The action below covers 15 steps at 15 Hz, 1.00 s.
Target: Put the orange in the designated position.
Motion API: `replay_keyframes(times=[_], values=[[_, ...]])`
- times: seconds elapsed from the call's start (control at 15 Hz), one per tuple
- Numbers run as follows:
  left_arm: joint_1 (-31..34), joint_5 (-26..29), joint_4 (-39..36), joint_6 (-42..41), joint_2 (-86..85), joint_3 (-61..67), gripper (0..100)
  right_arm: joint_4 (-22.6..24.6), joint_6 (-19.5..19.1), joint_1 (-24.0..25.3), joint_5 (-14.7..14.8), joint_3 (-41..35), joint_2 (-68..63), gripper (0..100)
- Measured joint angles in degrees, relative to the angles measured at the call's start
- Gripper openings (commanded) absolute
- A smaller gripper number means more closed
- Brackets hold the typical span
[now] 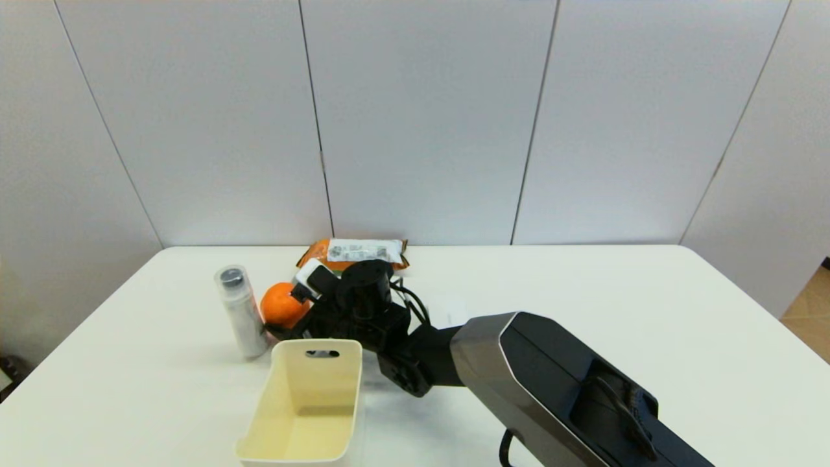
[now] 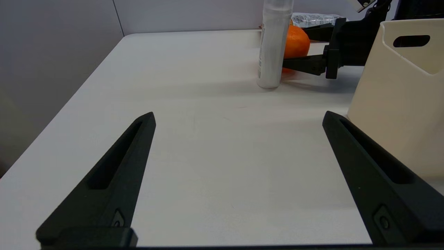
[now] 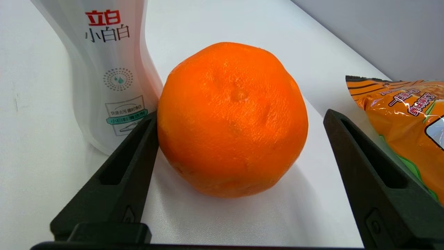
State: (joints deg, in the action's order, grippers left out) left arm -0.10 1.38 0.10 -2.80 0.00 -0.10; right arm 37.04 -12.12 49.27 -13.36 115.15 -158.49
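Note:
The orange (image 1: pixel 280 305) rests on the white table between a white bottle and a snack packet. My right gripper (image 1: pixel 288 314) is open and reaches around it at table level. In the right wrist view the orange (image 3: pixel 232 118) fills the space between the fingers of the right gripper (image 3: pixel 241 116); the finger on the bottle's side touches its skin and the other stands a little apart. The left wrist view shows the orange (image 2: pixel 296 41) behind the bottle. My left gripper (image 2: pixel 238 116) hovers open over bare tabletop. No mark shows the designated position.
A white bottle (image 1: pixel 241 311) stands upright right beside the orange. An orange snack packet (image 1: pixel 355 251) lies behind it near the wall. A cream bin (image 1: pixel 305 402) with a handle slot sits in front of the right gripper. Bare tabletop (image 1: pixel 616 305) spreads to the right.

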Motion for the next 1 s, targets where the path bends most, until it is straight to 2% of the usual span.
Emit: replay_keyframes(times=[0.53, 0.87, 1.0], values=[[0.0, 0.0, 0.0, 0.0, 0.0, 0.0, 100, -0.1, 0.0, -0.2, 0.0, 0.0, 0.1, 100], [0.0, 0.0, 0.0, 0.0, 0.0, 0.0, 100, -0.7, -0.1, -2.4, -0.1, -0.1, 1.1, 100], [0.0, 0.0, 0.0, 0.0, 0.0, 0.0, 100, -3.0, -0.1, -3.7, -0.1, -0.2, 2.1, 100]])
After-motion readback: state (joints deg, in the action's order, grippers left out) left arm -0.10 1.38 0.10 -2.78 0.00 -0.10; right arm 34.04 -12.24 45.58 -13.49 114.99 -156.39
